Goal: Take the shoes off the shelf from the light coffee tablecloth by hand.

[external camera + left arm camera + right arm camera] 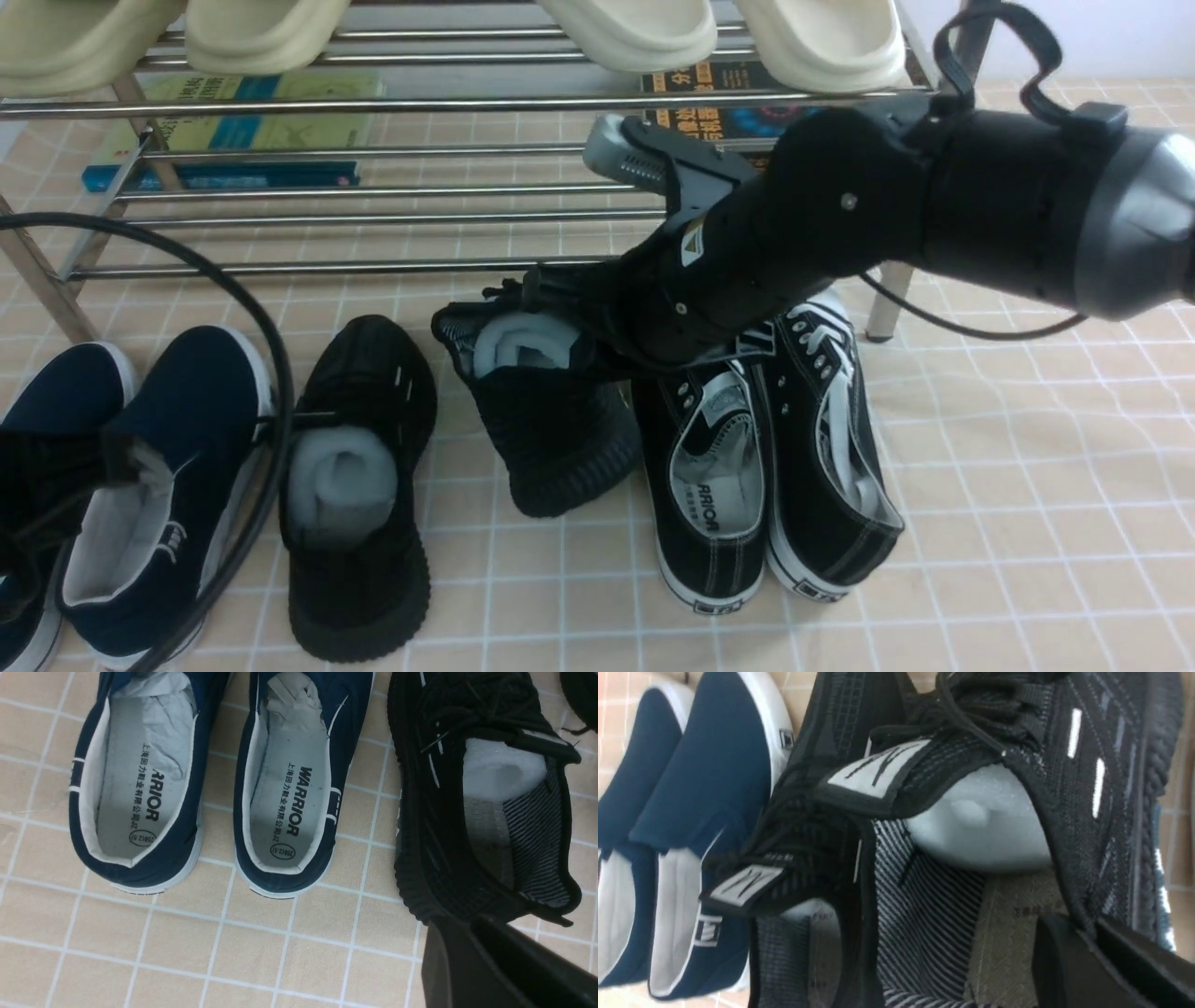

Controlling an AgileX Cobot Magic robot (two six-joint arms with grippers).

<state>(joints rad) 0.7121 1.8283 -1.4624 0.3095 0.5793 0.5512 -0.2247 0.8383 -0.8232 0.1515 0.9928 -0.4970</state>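
My right pincer (1087, 933) clamps the collar of a black knit shoe (551, 429), tilted, apparently lifted, just before the shelf (373, 191); my left pincer (469, 928) is shut.

A pair of black canvas sneakers (770, 467) with white laces stands side by side. Well to their left stand navy slip-ons (196, 411). Behind them lies a dark book (709, 79), with a green book (252, 131) further left. Cream slippers (635, 28) sit higher up.
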